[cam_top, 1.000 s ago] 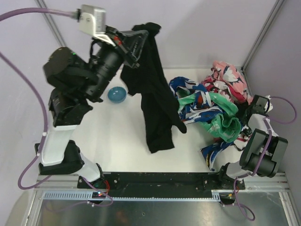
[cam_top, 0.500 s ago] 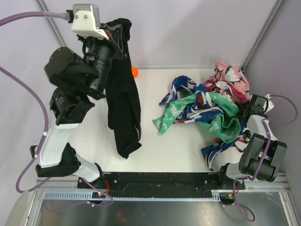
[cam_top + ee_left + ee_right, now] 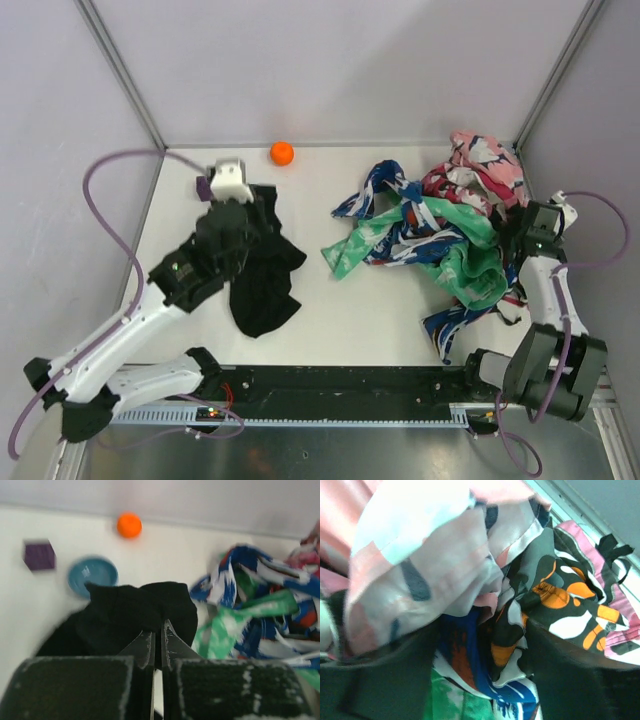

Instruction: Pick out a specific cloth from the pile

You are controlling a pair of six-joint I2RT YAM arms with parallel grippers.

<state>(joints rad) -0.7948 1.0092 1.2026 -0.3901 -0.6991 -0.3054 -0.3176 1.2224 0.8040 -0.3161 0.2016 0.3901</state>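
My left gripper point(image 3: 159, 630) has its fingers point(image 3: 142, 647) pressed together on a fold of the black cloth point(image 3: 135, 612), with only a hairline gap between the pads. In the overhead view, the left gripper point(image 3: 258, 208) sits at the far end of the black cloth point(image 3: 265, 290), which lies crumpled on the table point(image 3: 350, 310) at 9 o'clock from the table centre, well apart from the pile point(image 3: 440, 230) at 3 o'clock. From my left fingertips, the blue bowl point(image 3: 92, 575) lies at 10 o'clock, just beyond the cloth edge. The purple block point(image 3: 39, 555) is farther out at 10 o'clock and the orange ball point(image 3: 129, 525) is at 11 o'clock by the back wall. My right gripper point(image 3: 482, 630) is spread wide, with the patterned folds of the pile point(image 3: 470, 580) bunched between its fingers point(image 3: 570, 680).
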